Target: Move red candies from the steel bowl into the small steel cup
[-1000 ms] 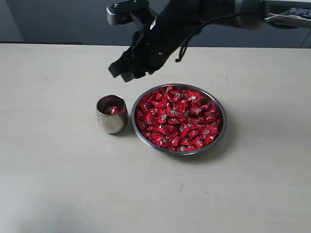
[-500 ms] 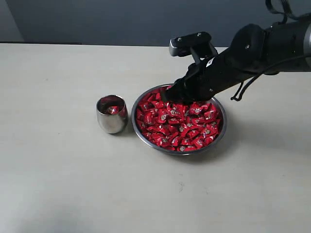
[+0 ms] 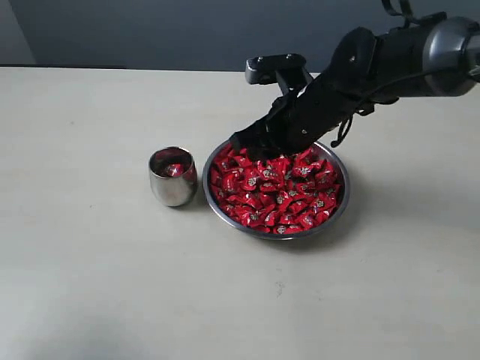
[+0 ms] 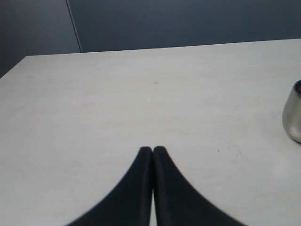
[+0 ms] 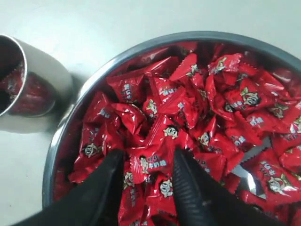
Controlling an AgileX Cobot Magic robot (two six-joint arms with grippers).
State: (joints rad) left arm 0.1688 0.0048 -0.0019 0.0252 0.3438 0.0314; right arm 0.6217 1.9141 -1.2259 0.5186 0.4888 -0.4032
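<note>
The steel bowl (image 3: 339,212) (image 5: 61,141) sits mid-table, heaped with red candies (image 3: 277,191) (image 5: 197,108). To its left stands the small steel cup (image 3: 173,182) (image 5: 44,101) with red candy (image 3: 173,169) inside. My right gripper (image 3: 244,142) (image 5: 148,160) hangs open over the bowl's back left part, its tips still above the candies. No candy lies between the spread fingers; nothing is clamped. My left gripper (image 4: 153,149) is shut and empty over bare table, with the small steel cup's side (image 4: 292,115) at the edge of its view.
The pale table (image 3: 90,285) stretches around bowl and cup. A dark wall (image 3: 150,30) runs behind the table's far edge. The right arm (image 3: 375,67) reaches in from the upper right.
The right gripper has swung from above the cup over to the bowl, then dropped and shifted left above the candies. Its jaws stayed open. Cup and bowl have not moved.
</note>
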